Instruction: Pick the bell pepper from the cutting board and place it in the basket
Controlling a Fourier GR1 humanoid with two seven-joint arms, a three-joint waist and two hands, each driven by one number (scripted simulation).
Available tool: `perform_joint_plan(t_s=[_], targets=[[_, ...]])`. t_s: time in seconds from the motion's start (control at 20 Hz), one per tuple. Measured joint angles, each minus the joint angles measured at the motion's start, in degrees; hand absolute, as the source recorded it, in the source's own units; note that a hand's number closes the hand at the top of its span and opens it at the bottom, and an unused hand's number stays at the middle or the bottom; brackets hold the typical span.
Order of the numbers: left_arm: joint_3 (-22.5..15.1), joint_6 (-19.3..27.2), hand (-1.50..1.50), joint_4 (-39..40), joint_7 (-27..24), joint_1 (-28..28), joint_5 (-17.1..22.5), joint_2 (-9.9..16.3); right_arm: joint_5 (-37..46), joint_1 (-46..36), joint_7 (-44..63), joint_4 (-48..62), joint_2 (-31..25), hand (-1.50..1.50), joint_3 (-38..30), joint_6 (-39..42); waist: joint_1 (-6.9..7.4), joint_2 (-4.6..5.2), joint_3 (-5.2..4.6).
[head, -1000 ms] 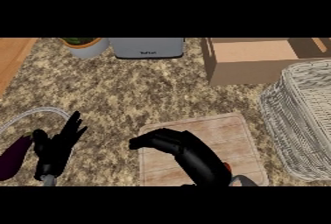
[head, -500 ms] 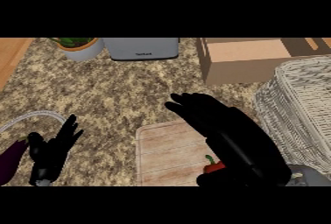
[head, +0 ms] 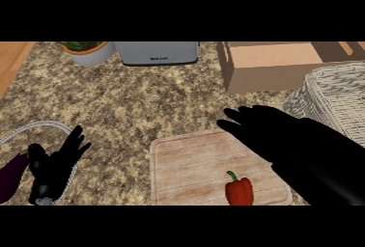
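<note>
One red bell pepper (head: pixel 239 190) with a green stem lies on the near right part of my pale wooden cutting board (head: pixel 187 170), nothing touching it. Over the board's far right corner hangs my right hand (head: pixel 265 126), fingers stretched straight and holding nothing. Just right of it stands the white woven basket (head: pixel 333 98); behind that, a brown cardboard box (head: pixel 276 63). At the near left my left hand (head: pixel 55 166) rests open beside a dark purple eggplant (head: pixel 11 176).
</note>
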Motion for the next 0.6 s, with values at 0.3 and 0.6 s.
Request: perform_joint_plan(t_s=[0.3, 0.6], targets=[[-0.36, 0.10, 0.00, -0.51, -0.13, 0.30, -0.44, -0.55, -14.59, -2.39, 1.46, -0.39, -9.33, -1.50, -5.68, 4.76, 0.33, 0.19, 0.03], [-0.45, -0.26, 0.00, -1.21, 0.77, 0.33, -0.65, -0.69, -25.37, -3.08, 3.89, -3.12, -15.73, -1.50, -8.44, 4.04, 0.90, 0.37, 0.07]])
